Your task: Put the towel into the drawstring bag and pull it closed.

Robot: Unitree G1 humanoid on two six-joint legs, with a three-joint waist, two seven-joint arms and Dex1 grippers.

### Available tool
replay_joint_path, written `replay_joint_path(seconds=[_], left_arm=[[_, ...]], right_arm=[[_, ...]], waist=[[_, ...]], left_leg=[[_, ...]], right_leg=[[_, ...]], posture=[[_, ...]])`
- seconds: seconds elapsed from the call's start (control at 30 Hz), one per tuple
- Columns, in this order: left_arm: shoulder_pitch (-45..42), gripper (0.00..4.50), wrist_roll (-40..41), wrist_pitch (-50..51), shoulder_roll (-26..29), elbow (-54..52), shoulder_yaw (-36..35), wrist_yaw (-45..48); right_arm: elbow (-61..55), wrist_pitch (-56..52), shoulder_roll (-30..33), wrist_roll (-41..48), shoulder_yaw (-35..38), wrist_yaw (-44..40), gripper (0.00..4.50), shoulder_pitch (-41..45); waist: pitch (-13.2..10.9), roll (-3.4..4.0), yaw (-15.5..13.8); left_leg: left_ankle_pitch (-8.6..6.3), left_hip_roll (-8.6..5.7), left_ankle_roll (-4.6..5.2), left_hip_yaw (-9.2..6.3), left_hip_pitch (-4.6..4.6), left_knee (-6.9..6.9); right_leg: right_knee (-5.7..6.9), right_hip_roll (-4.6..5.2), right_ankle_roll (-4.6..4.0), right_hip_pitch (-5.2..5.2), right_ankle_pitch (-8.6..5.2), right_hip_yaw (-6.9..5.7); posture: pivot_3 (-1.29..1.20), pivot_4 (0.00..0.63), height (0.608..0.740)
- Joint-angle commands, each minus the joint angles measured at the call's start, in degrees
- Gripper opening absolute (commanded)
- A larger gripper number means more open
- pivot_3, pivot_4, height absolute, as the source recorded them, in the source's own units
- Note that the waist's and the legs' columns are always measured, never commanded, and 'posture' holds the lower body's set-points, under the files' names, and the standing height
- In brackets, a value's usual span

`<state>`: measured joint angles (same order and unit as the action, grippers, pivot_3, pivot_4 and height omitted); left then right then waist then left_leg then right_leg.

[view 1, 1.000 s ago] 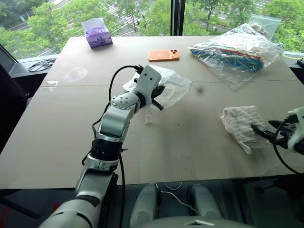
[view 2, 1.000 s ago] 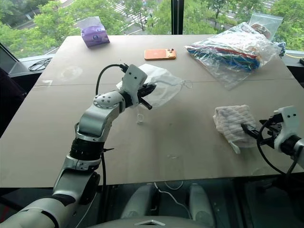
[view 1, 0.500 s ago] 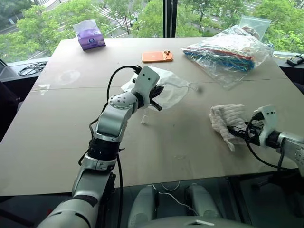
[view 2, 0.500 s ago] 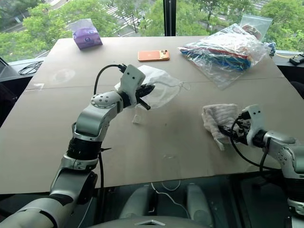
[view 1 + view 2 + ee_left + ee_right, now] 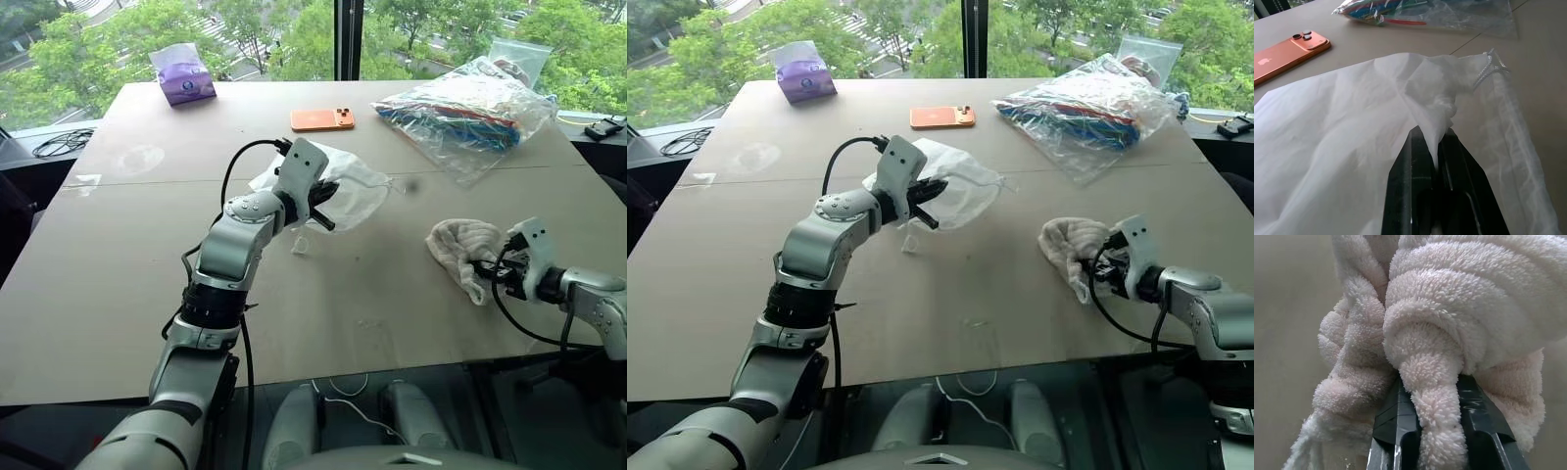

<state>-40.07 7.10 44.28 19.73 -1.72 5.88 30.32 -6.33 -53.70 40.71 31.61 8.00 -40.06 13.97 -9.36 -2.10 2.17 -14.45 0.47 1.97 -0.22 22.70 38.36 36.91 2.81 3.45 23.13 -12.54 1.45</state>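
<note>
Both my grippers clamped on cloth, table scene.
My left gripper pinches the drawstring bag mid-table, lifting its fabric; my right gripper is clamped on a fold of the towel, bunched near the table's right edge.

Bare table lies open between towel and drawstring bag.

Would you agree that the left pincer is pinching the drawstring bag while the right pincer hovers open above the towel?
Not quite. The left pincer does pinch the drawstring bag, but the right pincer is not hovering open: the right wrist view shows it shut on a fold of the towel.
</note>
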Motion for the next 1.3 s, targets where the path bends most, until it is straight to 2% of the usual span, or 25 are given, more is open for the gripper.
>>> replay_joint_path(seconds=[0.03,0.13,0.3,0.4,0.6,0.8,0.87,0.97,1.03,1.1,1.17,1.3], left_arm=[[-1.46,0.0,1.56,-0.11,0.05,-2.1,-0.62,0.8],[-1.05,0.0,2.03,-1.0,0.42,-2.02,0.37,2.22],[-0.43,0.0,3.27,-1.13,-0.2,-2.52,0.97,3.5],[-0.58,0.0,5.99,1.18,-1.98,-3.6,-0.62,3.48],[-1.38,0.0,11.18,6.12,-4.16,-5.91,-4.19,2.05],[0.83,0.0,15.46,9.27,-4.48,-11.38,-3.36,3.14],[2.19,0.0,16.84,9.84,-3.94,-13.35,-2.3,4.4],[4.27,0.0,18.12,10.72,-2.11,-15.46,-0.81,6.35],[4.92,0.0,18.47,10.82,-1.16,-15.96,-0.29,6.77],[5.92,0.0,18.5,10.81,-0.01,-16.15,0.36,7.07],[6.26,0.0,18.68,10.87,0.3,-15.65,0.21,6.52],[4.75,0.0,20.59,12.2,-1.39,-13.73,-2.71,5.05]], right_arm=[[-6.3,-5.65,0.07,9.76,4.04,-3.67,0.08,6.52],[-8.82,-8.32,0.34,14.32,4.25,-4.49,0.08,12.61],[-8.26,-9.9,-5.28,14.59,-0.64,0.19,0.08,21.06],[-6.09,-6.47,-7.11,7.86,-8.47,1.26,0.08,20.76],[-5.24,-1.86,-6.15,-2.45,-20.56,1.52,0.08,17.56],[-4.99,-0.24,-7.43,-6.58,-23.63,1.41,0.08,18.12],[-4.01,-3.66,-12.93,-3.5,-19.38,4.6,0.08,19.35],[-1.48,-8.91,-22.76,2.2,-9.1,11.14,0.08,21.36],[-0.95,-11.12,-26.13,3.96,-5.2,13.7,0.08,22.03],[0.26,-13.49,-32.55,9.34,2.89,18.79,0.08,23.04],[1.4,-14.27,-39.37,14.87,10.73,24.52,0.08,23.76],[1.62,-8.25,-50.12,21.94,18.27,31.18,0.08,22.88]], waist=[[-0.24,0.38,-0.01],[-0.48,0.76,-0.28],[-0.48,0.76,-1.02],[-0.47,0.77,-1.6],[-0.48,0.77,-2.13],[-0.48,0.78,-1.61],[-0.48,0.78,-1.19],[-0.51,0.83,-1.06],[-0.52,0.84,-1.29],[-0.52,0.84,-1.57],[-0.53,0.87,-1.59],[-0.55,0.9,-1.54]], left_leg=[[0.0,0.0,0.0,0.0,0.05,-0.01],[0.0,-0.07,0.0,0.0,0.3,-0.02],[0.0,-0.08,0.0,-0.14,0.61,-0.02],[0.01,-0.09,-0.01,-0.22,0.91,0.01],[0.01,-0.29,-0.02,-0.23,1.22,0.05],[0.02,-0.27,-0.03,-0.3,1.15,0.04],[0.02,-0.26,-0.03,-0.28,1.1,0.04],[0.03,-0.19,-0.05,-0.24,1.04,0.04],[0.06,-0.19,-0.09,-0.26,1.04,0.04],[0.08,-0.21,-0.13,-0.28,1.04,0.04],[0.08,-0.21,-0.13,-0.33,1.06,0.06],[0.08,-0.26,-0.13,-0.31,1.06,0.06]], right_leg=[[0.01,0.0,0.0,0.06,0.0,0.0],[0.13,0.02,0.0,0.3,0.0,0.02],[0.09,0.04,0.01,0.53,0.0,-0.14],[0.07,0.1,0.01,0.78,0.0,-0.25],[-0.01,0.36,0.03,1.01,0.0,-0.33],[0.07,0.29,0.03,0.99,0.0,-0.39],[0.11,0.29,0.03,0.98,0.0,-0.36],[0.25,0.2,0.01,1.0,0.01,-0.28],[0.38,0.21,0.01,1.05,0.0,-0.28],[0.45,0.23,0.01,1.06,0.0,-0.3],[0.46,0.24,0.0,1.05,0.0,-0.34],[0.49,0.29,0.0,1.06,0.0,-0.32]], posture=[[0.0,0.15,0.74],[0.0,0.15,0.74],[0.0,0.15,0.74],[0.0,0.15,0.74],[0.0,0.15,0.74],[0.0,0.15,0.74],[0.0,0.15,0.74],[0.0,0.15,0.74],[0.0,0.15,0.74],[0.0,0.15,0.74],[0.0,0.15,0.74],[0.0,0.15,0.74]])
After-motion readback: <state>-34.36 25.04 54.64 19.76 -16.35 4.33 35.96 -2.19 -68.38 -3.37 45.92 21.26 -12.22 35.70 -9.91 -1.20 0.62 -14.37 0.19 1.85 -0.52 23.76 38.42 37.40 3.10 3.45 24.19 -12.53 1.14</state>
